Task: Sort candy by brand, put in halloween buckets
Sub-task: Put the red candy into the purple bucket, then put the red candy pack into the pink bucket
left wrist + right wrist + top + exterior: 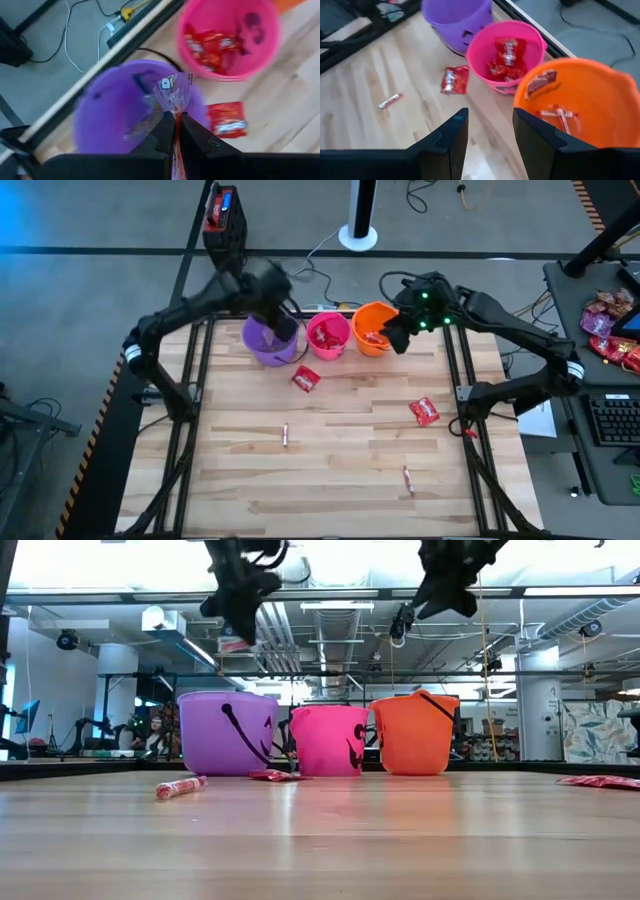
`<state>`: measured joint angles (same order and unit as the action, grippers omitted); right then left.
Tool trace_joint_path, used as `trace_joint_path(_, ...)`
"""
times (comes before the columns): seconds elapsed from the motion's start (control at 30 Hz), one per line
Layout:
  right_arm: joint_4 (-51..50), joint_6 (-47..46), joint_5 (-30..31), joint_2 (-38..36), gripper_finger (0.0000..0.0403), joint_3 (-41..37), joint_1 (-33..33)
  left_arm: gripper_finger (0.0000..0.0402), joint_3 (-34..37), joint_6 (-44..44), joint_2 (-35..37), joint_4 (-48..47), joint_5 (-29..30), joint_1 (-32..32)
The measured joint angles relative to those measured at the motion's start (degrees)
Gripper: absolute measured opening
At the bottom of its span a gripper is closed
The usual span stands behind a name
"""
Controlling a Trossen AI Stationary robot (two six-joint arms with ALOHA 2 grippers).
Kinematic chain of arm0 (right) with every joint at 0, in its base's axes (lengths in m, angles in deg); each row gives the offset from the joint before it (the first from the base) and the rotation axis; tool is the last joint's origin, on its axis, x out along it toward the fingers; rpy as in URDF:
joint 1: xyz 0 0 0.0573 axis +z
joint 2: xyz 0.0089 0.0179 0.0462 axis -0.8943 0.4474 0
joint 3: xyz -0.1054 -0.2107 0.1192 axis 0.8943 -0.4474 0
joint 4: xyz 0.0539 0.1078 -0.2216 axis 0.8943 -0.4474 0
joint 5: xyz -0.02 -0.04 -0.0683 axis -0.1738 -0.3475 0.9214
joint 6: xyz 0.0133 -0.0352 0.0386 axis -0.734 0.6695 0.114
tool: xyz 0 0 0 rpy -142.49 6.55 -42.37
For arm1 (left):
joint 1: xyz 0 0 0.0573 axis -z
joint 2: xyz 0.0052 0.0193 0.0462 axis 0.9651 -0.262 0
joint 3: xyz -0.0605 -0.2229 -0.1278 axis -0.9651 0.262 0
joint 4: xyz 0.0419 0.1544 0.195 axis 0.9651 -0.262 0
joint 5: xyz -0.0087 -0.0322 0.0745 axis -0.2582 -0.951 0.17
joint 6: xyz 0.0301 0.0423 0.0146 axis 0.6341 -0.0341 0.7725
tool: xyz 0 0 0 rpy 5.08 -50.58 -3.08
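Clear-wrapped candy held over purple bucket (107, 112)

Purple (268, 340), pink (327, 335), orange buckets (373, 328) abreast, candies (424, 412) scattered

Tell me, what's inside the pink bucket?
The pink bucket holds several red packets piled at its bottom. Whatever lies under that pile is covered, and the low view shows only the bucket's outside wall.
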<state>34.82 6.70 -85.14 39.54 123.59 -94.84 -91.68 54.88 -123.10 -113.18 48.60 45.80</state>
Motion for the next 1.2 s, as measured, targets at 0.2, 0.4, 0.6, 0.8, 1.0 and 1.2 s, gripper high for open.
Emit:
trace_joint_path(0.2,1.4,-5.9,3.6,4.7,0.0145,0.0,0.0,0.0000,0.8,10.8,-2.6,-0.2,-10.5,-12.0)
trace_joint_path(0.4,2.7,-11.8,6.4,8.5,0.0146,0.0,0.0,0.0000,5.2,13.8,-3.9,1.7,-11.7,-14.3)
trace_joint_path(0.6,2.9,-17.0,6.9,10.4,0.0155,0.0,0.0,0.0005,9.2,12.8,-3.9,4.6,-11.1,-14.2)
trace_joint_path(0.8,2.4,-21.6,6.8,10.5,0.0165,0.0,0.0,0.0043,11.6,14.3,-3.9,7.6,-11.0,-14.4)
trace_joint_path(1.0,-3.8,-26.4,5.8,9.0,0.0171,0.5,0.2,0.0072,11.6,15.2,-3.9,8.4,-11.0,-14.4)
trace_joint_path(1.2,-12.7,-29.4,3.8,7.8,0.0172,0.5,1.6,0.0083,11.3,15.8,-3.7,7.9,-10.9,-14.4)
